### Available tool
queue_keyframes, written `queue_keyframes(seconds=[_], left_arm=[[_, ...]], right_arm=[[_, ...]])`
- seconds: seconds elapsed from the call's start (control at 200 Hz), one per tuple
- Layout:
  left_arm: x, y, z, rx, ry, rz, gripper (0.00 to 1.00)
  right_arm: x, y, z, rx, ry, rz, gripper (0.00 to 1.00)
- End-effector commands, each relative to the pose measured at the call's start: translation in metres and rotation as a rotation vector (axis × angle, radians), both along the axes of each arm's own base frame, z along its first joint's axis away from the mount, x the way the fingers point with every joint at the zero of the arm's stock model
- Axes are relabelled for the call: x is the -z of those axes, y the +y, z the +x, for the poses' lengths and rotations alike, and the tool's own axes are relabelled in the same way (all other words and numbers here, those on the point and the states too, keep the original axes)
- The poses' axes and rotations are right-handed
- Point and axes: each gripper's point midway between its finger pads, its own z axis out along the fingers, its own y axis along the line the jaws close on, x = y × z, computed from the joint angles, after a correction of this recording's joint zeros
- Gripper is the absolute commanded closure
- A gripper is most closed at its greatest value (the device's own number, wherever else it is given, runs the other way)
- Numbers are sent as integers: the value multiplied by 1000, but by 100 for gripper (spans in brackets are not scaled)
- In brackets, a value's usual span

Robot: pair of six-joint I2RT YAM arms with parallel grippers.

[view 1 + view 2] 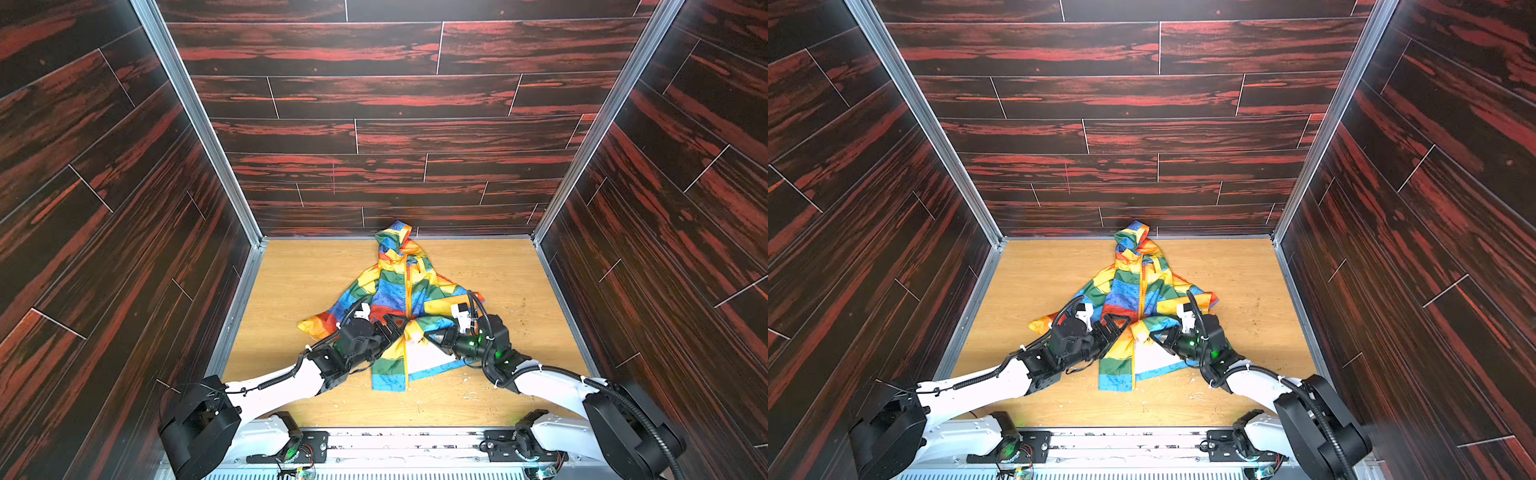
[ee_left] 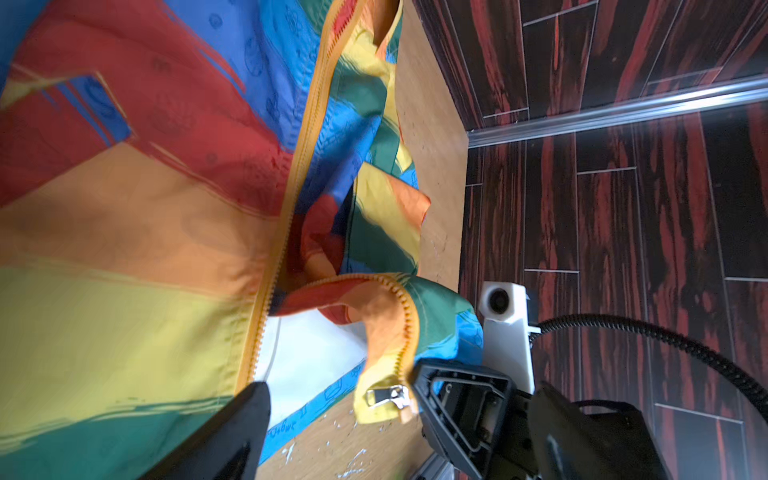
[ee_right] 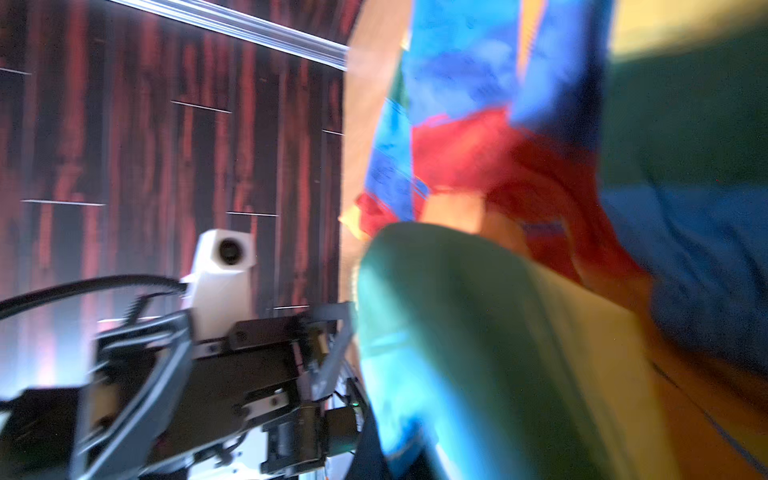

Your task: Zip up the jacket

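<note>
**The jacket** (image 1: 395, 286) — one. It lies front up at the middle of the tabletop (image 1: 299, 270), with the hood (image 1: 395, 237) toward the far wall and the hem toward the near edge. This likely puts the open bottom end of the zipper within reach of both arms. The sleeves (image 1: 318, 326), two, spread out left and right.

**Zipper halves** — two. In the far part they run side by side; whether they are meshed there cannot be told. Toward the hem they part.
- The left half (image 2: 291, 187) lies flat along its panel.
- The right half (image 2: 405, 328) arches up off the tabletop, its panel folded back to show the white lining (image 1: 428, 359).

**Slider** (image 2: 388, 395) — one, with a silver pull tab, at the near end of the right half.

**Right fingers** (image 1: 436, 336) — one pair, pressed together. They pinch the jacket's right front edge just beside the slider, apparently to hold that end raised and steady for joining.

**Left fingers** (image 2: 237, 419) — one pair, spread wide and holding nothing. They hover over the left panel just beside the gap, probably placed to take the left half and bring its end to the slider.

**White flecks** on the near tabletop — many, not counted.
</note>
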Motion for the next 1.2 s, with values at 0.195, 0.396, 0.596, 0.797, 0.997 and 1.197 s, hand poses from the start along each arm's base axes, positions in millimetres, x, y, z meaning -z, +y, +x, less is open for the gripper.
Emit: queue_keyframes(seconds=[0.195,0.396,0.596,0.797,0.997,1.197], left_arm=[[-29,-27,32,14,-50,-184,0],[-34,-50,34,76,-25,-343,1],[-21,-46,24,76,65,-386,7],[-2,-22,2,52,163,-205,3],[-20,-33,0,83,191,-292,0],[-23,-52,12,97,184,-410,0]], right_arm=[[-53,9,3,-82,-132,112,100],[-50,5,0,-74,-127,108,100],[-44,2,2,-63,-119,92,100],[-40,1,4,-61,-117,72,100],[-41,2,4,-64,-122,72,100],[-42,2,3,-67,-122,81,100]])
